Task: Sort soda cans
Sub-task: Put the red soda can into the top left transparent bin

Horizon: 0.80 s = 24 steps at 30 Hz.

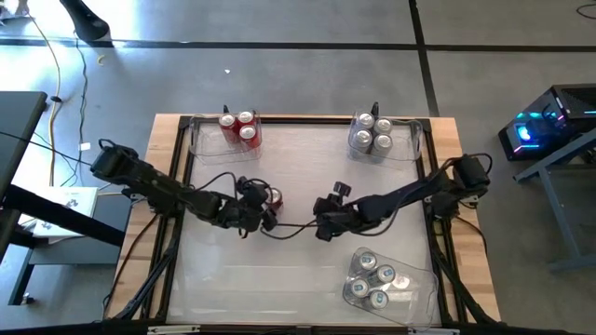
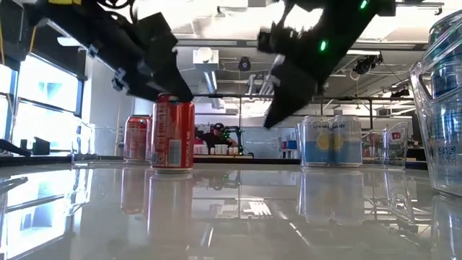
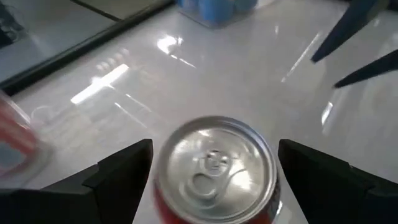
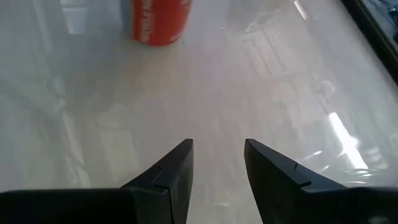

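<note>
Red can: upright on the white table, mid-left, silver top up.
Left gripper: over the red can, fingers spread wide either side, released, not clasping it.
Right gripper: just right of the red can, fingers parted, holding nothing.
Other cans: in clear bins beyond and right of the red can.

Grey concrete floor, bright windows at side, exposed ceiling ducts.

Bare table beyond lone red can.
</note>
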Tool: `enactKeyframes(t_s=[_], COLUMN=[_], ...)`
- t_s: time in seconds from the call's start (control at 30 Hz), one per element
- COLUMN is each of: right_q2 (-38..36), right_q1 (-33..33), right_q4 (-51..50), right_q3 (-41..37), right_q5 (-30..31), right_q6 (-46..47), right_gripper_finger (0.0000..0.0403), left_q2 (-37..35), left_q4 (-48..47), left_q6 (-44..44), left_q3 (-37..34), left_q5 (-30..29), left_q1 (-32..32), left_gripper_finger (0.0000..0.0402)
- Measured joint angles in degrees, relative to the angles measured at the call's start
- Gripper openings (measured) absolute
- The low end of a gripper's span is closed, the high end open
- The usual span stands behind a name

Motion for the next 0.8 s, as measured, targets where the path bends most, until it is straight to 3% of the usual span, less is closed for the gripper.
enactKeyframes(t_s=[0.43, 0.57, 0.8], right_q2=[-2.42, -5.41, -12.01], right_q1=[3.42, 5.33, 10.12], right_q4=[-1.30, -6.02, -17.88], right_q3=[-0.08, -0.08, -0.08], right_q5=[5.12, 7.91, 15.10], right_q6=[0.21, 3.45, 13.39], right_gripper_finger=[0.0139, 0.0139, 0.0139], left_q2=[4.61, 4.40, -1.55], left_q4=[0.72, 0.71, -6.27], left_q6=[-1.52, -1.54, -1.03], left_q3=[0.07, 0.05, 1.74], left_q5=[0.72, 0.76, -0.97], left_q1=[1.07, 1.19, 1.18], left_gripper_finger=[0.0327, 0.0294, 0.0292])
